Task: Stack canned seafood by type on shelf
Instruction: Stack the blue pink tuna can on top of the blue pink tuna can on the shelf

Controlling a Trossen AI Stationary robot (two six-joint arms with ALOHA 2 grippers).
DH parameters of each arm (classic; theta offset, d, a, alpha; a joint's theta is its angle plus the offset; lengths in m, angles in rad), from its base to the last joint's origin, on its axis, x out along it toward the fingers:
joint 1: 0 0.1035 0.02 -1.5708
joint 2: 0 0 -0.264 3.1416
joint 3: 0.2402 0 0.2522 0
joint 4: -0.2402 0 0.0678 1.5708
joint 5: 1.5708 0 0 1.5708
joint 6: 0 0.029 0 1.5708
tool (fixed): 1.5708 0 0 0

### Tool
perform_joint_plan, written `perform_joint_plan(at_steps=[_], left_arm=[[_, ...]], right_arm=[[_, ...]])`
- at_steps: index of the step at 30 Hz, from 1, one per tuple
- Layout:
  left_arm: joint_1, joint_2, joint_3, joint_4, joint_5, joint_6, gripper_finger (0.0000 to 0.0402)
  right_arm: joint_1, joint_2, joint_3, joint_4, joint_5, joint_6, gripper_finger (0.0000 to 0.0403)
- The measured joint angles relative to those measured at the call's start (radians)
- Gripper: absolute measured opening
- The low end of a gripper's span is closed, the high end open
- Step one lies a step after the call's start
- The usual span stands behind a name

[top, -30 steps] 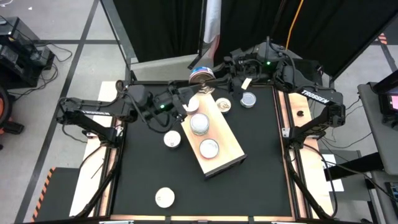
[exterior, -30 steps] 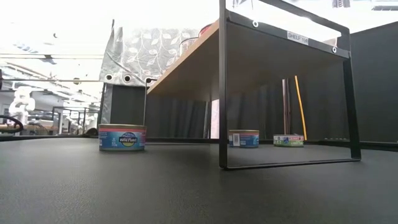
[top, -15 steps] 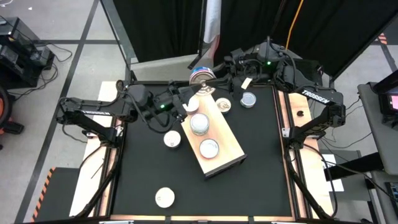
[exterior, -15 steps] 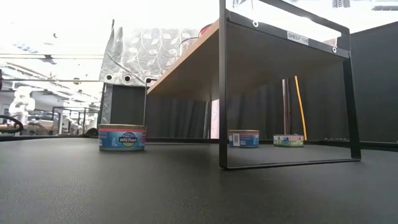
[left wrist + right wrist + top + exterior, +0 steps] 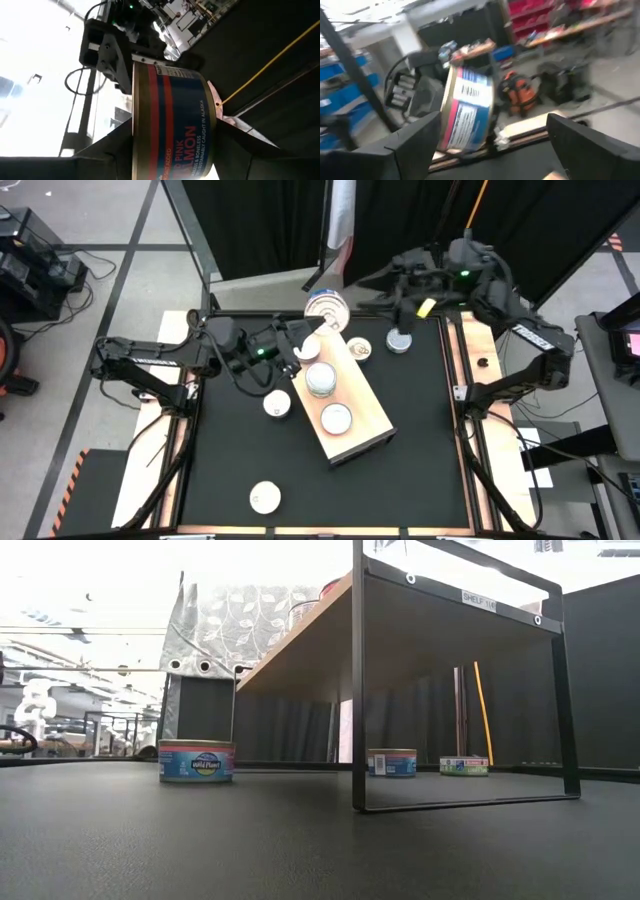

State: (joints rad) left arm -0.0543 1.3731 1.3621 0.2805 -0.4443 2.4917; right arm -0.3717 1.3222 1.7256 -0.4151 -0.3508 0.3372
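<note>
Here the left end effector (image 5: 318,320) clamps a salmon can (image 5: 326,310) on edge — flat faces sideways; right end effector (image 5: 400,292) — apart.

Two tins (image 5: 321,379) (image 5: 336,418) are sitting along the wooden shelf (image 5: 372,423), leaving bare board at its near end. Black tabletop (image 5: 420,440) is lying open on the right; loose cans (image 5: 277,403) (image 5: 264,497) are dotting the left side.

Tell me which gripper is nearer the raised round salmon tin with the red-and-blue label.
Left. The left gripper grips the salmon tin; the right gripper hangs apart from it, open.
</note>
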Motion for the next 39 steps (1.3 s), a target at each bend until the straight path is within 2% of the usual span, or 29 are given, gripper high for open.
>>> perform_joint_plan(at_steps=[5,9,12,15,21,25,29,32,39], left_arm=[[0.013,-0.007,0.000,-0.036,-0.008,-0.196,0.0204],[0.049,-0.026,0.000,-0.150,-0.008,-0.459,0.0204],[0.080,-0.034,0.000,-0.259,-0.007,-0.650,0.0204],[0.104,-0.040,0.000,-0.379,0.001,-0.780,0.0205],[0.155,-0.042,0.000,-0.601,0.029,-0.940,0.0205],[0.175,-0.043,0.000,-0.729,0.049,-1.052,0.0205],[0.180,-0.041,0.000,-0.851,0.111,-1.163,0.0205],[0.184,-0.033,0.000,-0.889,0.125,-1.208,0.0205],[0.200,-0.005,0.000,-0.958,0.162,-1.203,0.0205]], right_arm=[[-0.012,-0.091,0.000,-0.065,0.128,-0.111,0.0354],[-0.004,-0.138,0.000,-0.153,0.241,-0.214,0.0354],[0.008,-0.142,-0.013,-0.222,0.251,-0.255,0.0350],[0.033,-0.139,-0.059,-0.284,0.248,-0.301,0.0345],[0.068,-0.166,-0.252,-0.284,0.249,-0.327,0.0331],[0.068,-0.207,-0.392,-0.196,0.250,-0.310,0.0325],[0.073,-0.234,-0.526,-0.107,0.252,-0.297,0.0325],[0.073,-0.252,-0.609,-0.056,0.254,-0.293,0.0325],[0.073,-0.289,-0.731,-0.042,0.252,-0.213,0.0325]])
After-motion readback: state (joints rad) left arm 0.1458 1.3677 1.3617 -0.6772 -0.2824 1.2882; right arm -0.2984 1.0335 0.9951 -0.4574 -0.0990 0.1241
